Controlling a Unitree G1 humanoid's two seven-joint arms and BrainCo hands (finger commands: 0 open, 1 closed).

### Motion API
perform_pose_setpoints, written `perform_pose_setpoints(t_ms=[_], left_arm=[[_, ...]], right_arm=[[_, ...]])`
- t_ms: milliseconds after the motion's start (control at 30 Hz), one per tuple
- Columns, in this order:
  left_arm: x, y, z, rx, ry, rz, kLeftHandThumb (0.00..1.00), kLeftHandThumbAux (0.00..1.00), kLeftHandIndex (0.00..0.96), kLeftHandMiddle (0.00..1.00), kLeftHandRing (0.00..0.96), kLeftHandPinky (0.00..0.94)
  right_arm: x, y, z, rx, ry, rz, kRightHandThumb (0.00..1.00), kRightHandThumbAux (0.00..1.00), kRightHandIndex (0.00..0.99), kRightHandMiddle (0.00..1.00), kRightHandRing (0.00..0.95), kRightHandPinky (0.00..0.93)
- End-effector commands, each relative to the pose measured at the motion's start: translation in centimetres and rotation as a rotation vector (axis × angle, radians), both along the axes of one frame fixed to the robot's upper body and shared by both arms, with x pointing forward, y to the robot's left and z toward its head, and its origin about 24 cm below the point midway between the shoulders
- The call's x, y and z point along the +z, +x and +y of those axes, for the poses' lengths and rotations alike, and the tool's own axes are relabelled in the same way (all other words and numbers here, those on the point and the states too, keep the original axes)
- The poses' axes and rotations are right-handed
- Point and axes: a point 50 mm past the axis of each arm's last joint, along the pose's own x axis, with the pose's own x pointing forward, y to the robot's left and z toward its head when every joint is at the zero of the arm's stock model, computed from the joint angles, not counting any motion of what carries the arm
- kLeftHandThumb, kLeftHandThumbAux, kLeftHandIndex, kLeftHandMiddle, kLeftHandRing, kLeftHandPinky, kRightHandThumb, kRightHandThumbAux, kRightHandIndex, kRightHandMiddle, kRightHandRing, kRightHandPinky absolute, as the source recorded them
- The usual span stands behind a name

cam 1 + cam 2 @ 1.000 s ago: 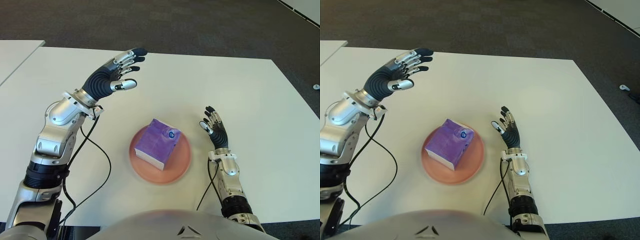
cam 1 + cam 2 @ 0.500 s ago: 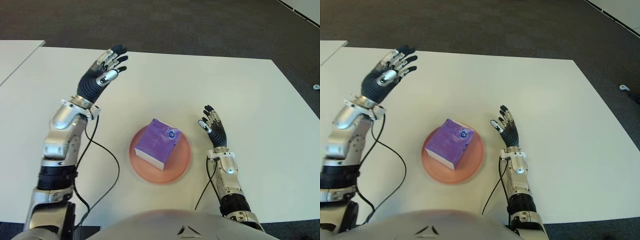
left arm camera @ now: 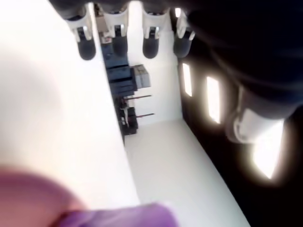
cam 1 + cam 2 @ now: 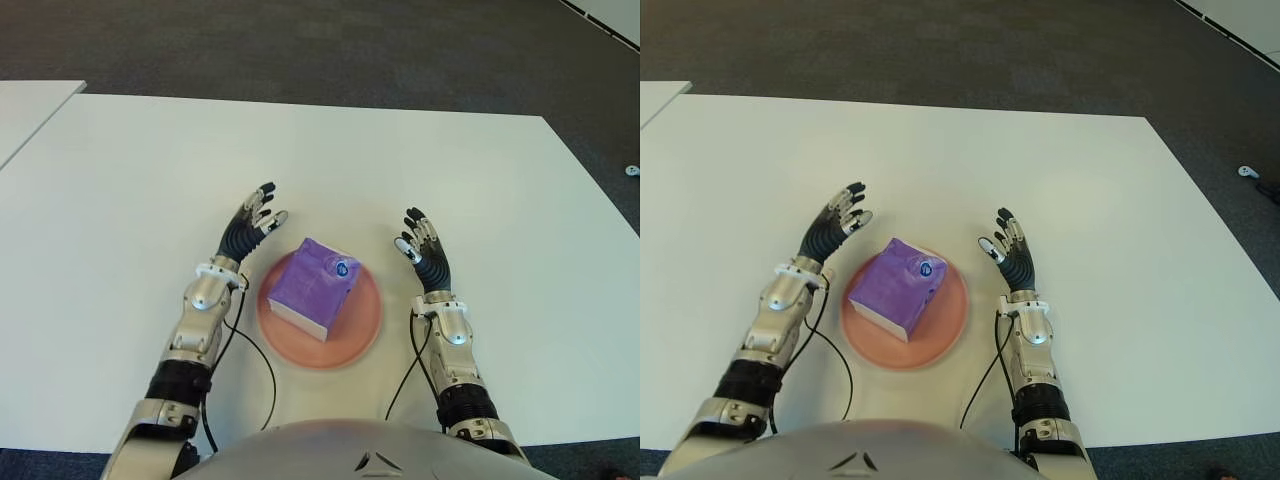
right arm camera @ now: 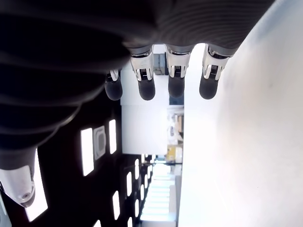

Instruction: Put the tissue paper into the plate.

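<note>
A purple tissue pack (image 4: 314, 286) lies on the salmon-pink plate (image 4: 365, 318) near the front middle of the white table (image 4: 400, 160). My left hand (image 4: 252, 222) is just left of the plate, fingers spread and holding nothing; its wrist view catches a purple blur of the tissue pack (image 3: 118, 216) at the edge. My right hand (image 4: 423, 250) shows to the right of the plate, fingers straight and empty. Neither hand touches the pack.
Black cables (image 4: 255, 350) run from both wrists over the table toward my body. A second white table (image 4: 25, 110) stands at the far left. Dark carpet (image 4: 330, 50) lies beyond the far edge.
My left arm has swung down and back from the far left of the table to beside the plate. The right hand and the tissue pack have stayed put.
</note>
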Motion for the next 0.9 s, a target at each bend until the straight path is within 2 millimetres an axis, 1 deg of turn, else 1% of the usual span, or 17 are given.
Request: perform_pose_setpoints(t_ms=[33, 167, 300, 600, 900], left_arm=[[-1.8, -1.0, -0.5, 0.019, 0.013, 0.022, 0.0, 0.499, 0.0, 0.0, 0.0, 0.0], [-2.2, -1.2, -1.0, 0.023, 0.012, 0.035, 0.0, 0.473, 0.0, 0.0, 0.0, 0.0], [-3.1, -1.6, -1.4, 0.045, 0.009, 0.1, 0.0, 0.439, 0.0, 0.0, 0.0, 0.0], [-5.3, -2.4, -0.8, 0.114, 0.011, 0.166, 0.0, 0.436, 0.0, 0.0, 0.0, 0.0], [-5.7, -2.4, -0.6, 0.161, -0.001, 0.158, 0.0, 0.434, 0.0, 0.0, 0.0, 0.0]], right_arm=[[-3.9, -2.7, 0.3, -0.005, 0.037, 0.211, 0.022, 0.547, 0.0, 0.011, 0.0, 0.0], [-3.9, -2.8, 0.3, -0.002, 0.044, 0.214, 0.015, 0.555, 0.0, 0.011, 0.0, 0.0], [-3.9, -2.9, 0.3, -0.003, 0.054, 0.221, 0.011, 0.57, 0.0, 0.009, 0.0, 0.0], [-3.8, -2.9, 0.1, 0.001, 0.061, 0.223, 0.012, 0.578, 0.0, 0.009, 0.0, 0.0], [-3.7, -2.8, 0.1, -0.002, 0.06, 0.222, 0.011, 0.567, 0.0, 0.002, 0.0, 0.0]])
